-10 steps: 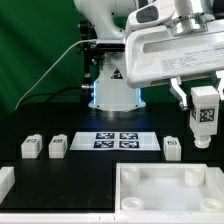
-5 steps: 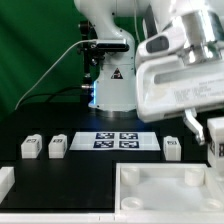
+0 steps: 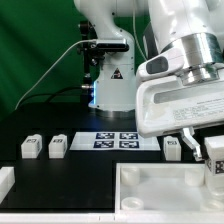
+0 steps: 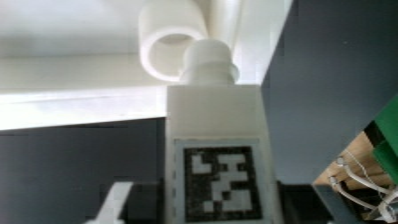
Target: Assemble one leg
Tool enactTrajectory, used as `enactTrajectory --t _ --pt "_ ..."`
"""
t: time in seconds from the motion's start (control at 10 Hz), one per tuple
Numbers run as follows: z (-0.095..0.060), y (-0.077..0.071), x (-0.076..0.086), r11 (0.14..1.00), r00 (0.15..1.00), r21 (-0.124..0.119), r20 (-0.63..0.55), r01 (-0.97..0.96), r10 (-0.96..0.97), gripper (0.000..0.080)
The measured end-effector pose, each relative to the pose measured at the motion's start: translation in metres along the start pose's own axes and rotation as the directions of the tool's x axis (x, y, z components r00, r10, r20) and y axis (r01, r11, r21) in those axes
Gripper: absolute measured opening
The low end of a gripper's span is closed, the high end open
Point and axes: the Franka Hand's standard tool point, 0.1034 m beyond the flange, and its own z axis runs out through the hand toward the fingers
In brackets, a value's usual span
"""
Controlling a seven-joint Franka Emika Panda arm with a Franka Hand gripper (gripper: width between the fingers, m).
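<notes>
My gripper (image 3: 209, 157) is shut on one white leg (image 3: 215, 160) with a black-and-white tag, holding it upright over the near right corner of the large white tray-like piece (image 3: 150, 176). In the wrist view the held leg (image 4: 214, 120) fills the middle, its tip just short of a round socket (image 4: 167, 54) in the tray's corner. One finger (image 4: 121, 203) shows beside the leg. Three other legs lie on the black table: two at the exterior view's left (image 3: 31, 148) (image 3: 58, 146) and one near the gripper (image 3: 172, 148).
The marker board (image 3: 121, 140) lies on the table before the robot's base (image 3: 112, 90). A white part (image 3: 5, 181) sits at the left edge. The arm's bulky white wrist (image 3: 185, 100) hangs over the right side.
The gripper, still holding the leg, has moved down and toward the camera on the exterior view's right, bringing the leg low over the tray's near right corner.
</notes>
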Motion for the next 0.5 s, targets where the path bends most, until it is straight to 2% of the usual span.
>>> enactTrajectory --t 0.5 --pt "0.0098 0.0094 -0.0029 1.000 1.000 -0.010 0.007 -0.004 0.004 0.0291"
